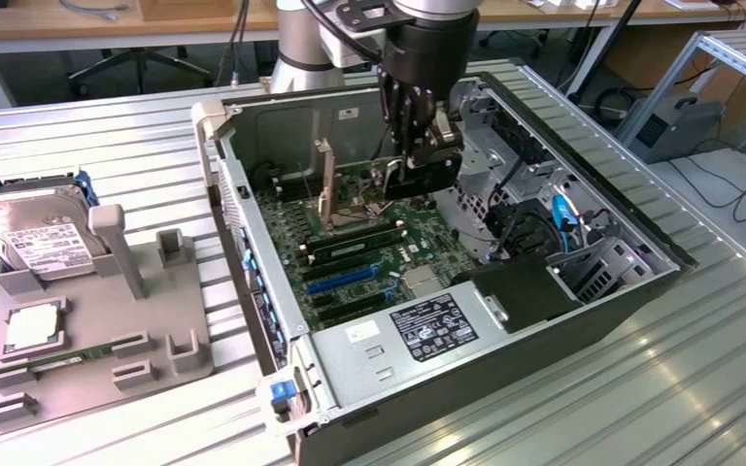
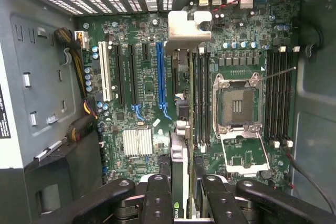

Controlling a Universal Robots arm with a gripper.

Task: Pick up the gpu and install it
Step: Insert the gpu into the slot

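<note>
Inside the open computer case (image 1: pixel 387 359), my gripper (image 1: pixel 415 165) hangs over the motherboard (image 1: pixel 373 262). It is shut on the gpu (image 2: pixel 179 156), a thin card seen edge-on between the two black fingers (image 2: pixel 157 198). The card's silver end bracket (image 2: pixel 186 27) points toward the rear slot openings of the case. In the exterior view the bracket (image 1: pixel 325 180) stands upright to the left of the gripper. In the wrist view the card runs beside the long blue slot (image 2: pixel 160 77), on the side toward the memory slots. I cannot tell whether its edge touches the board.
The CPU socket (image 2: pixel 236 103) stands open with its lever raised. Cables and drive bays (image 1: pixel 542 223) crowd the case on the exterior view's right. Outside the case, a grey holder (image 1: pixel 88 379) carries a silver hard drive (image 1: pixel 43 238) and a green memory stick (image 1: pixel 82 354).
</note>
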